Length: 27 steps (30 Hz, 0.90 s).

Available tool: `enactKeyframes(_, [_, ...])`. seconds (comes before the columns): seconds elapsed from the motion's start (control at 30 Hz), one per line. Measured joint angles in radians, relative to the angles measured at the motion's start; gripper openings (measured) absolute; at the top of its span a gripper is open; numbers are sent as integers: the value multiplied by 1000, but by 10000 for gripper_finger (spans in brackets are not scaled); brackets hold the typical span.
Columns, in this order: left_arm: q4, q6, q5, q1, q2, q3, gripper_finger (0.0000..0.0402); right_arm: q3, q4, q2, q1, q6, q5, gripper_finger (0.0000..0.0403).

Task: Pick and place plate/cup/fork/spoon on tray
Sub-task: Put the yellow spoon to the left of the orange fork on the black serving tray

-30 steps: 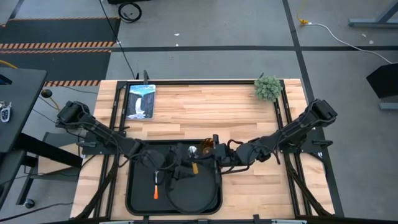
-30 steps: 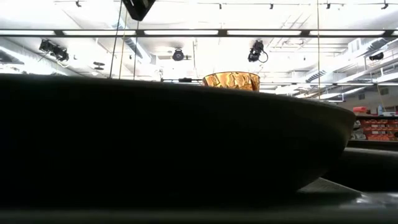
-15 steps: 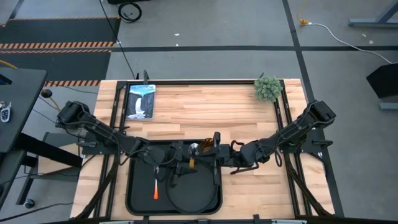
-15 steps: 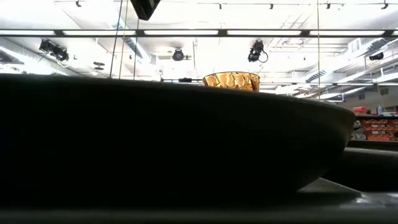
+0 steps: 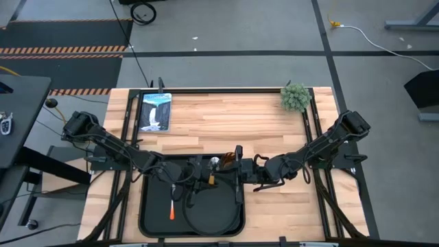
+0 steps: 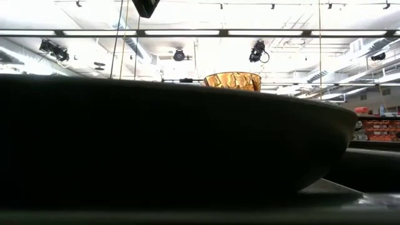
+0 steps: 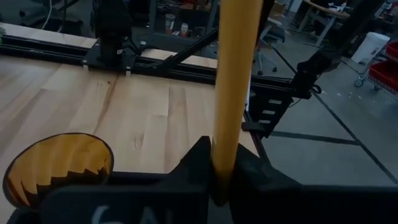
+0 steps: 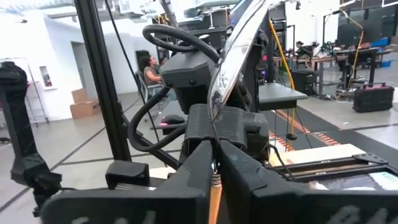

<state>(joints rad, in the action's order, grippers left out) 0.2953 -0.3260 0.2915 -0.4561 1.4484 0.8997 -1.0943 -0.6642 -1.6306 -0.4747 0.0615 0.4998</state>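
The black tray (image 5: 154, 213) lies at the table's near middle. In it are the round black plate (image 5: 214, 218) and the red-orange fork (image 5: 171, 206). The amber cup (image 5: 227, 163) (image 7: 59, 168) (image 6: 232, 81) stands at the tray's far rim. Just left of the cup, the spoon (image 5: 212, 171) has its silver bowl (image 8: 233, 50) up and its yellow-orange handle (image 7: 230, 81) below. My left gripper (image 5: 204, 180) (image 7: 217, 186) comes in from the left and my right gripper (image 5: 231, 176) (image 8: 216, 180) from the right. Both are shut on the spoon. My left gripper pinches the spoon's yellow-orange handle (image 7: 221, 163) between its two fingers, which lie across it. It comes from the table's left, slanting down. The handle rises out of the fingers. My right gripper pinches the spoon where the orange handle meets the metal neck (image 8: 214, 186), between its two fingers. It comes level from the table's right. The silver neck and bowl stand up above the fingers, leaning a little, with the spoon held up over the tray's far end.
A picture card (image 5: 155, 111) lies at the far left of the wooden table and a small green plant (image 5: 295, 97) at the far right. In the low view a dark rim (image 6: 187, 144) fills the foreground. Bare wood lies beyond the tray.
The spoon and my right gripper have shifted a little toward the table's far edge and toward my left gripper. The two grippers now stand closer together around the spoon.
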Motion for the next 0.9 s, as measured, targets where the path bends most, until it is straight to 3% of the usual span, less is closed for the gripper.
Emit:
enactKeyframes(0.23, [-26, -7, 4, -5, -29, 0, 30, -1, 18, 4, -11, 25, -1, 92])
enactKeyframes(0.43, [-256, -76, 83, -12, -121, 3, 30, 0, 110, 7, -31, 26, 20, 127])
enactKeyframes(0.6, [-599, -328, 60, -37, -191, 2, 30, 0, 304, 12, -35, 72, 85, 132])
enactKeyframes(0.73, [-905, -611, -47, -97, -194, 0, 40, 0, 376, 12, -27, 71, 86, 131])
enactKeyframes(0.9, [-1112, -965, -157, -235, -178, 0, 36, 0, 395, 13, -19, -9, 87, 131])
